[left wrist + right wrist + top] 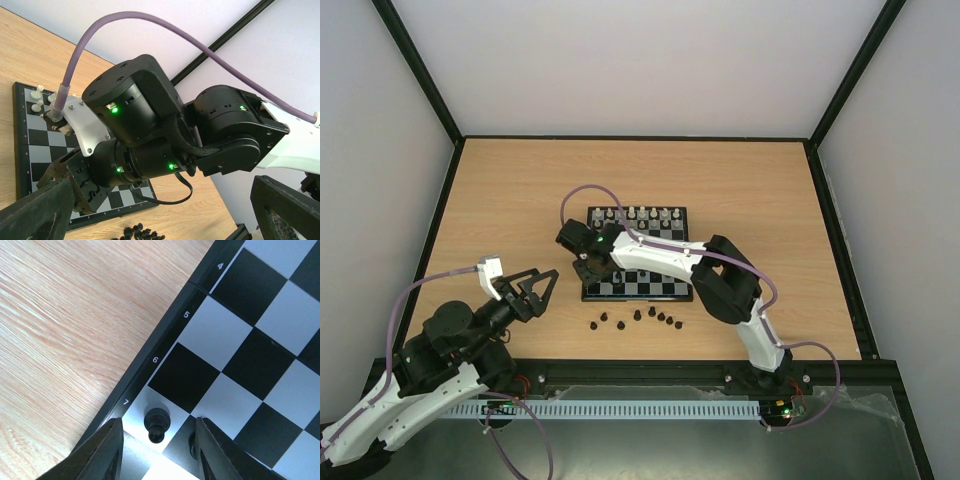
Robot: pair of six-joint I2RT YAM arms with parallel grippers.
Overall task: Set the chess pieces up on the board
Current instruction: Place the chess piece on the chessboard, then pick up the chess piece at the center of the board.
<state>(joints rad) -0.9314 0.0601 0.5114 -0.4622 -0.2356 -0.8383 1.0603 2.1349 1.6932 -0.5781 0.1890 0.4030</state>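
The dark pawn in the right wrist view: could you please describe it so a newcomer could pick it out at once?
Find the black border of the board, with its printed numbers. On the pale edge square beside the 7 stands a dark pawn, between the open jaws of the right gripper. It alone is fully in view; its neighbour is half hidden behind a jaw.

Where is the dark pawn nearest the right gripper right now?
In the right wrist view, the dark pawn stands on the pale square beside the number 7 at the board's edge, between the right gripper's open fingers, touching neither.
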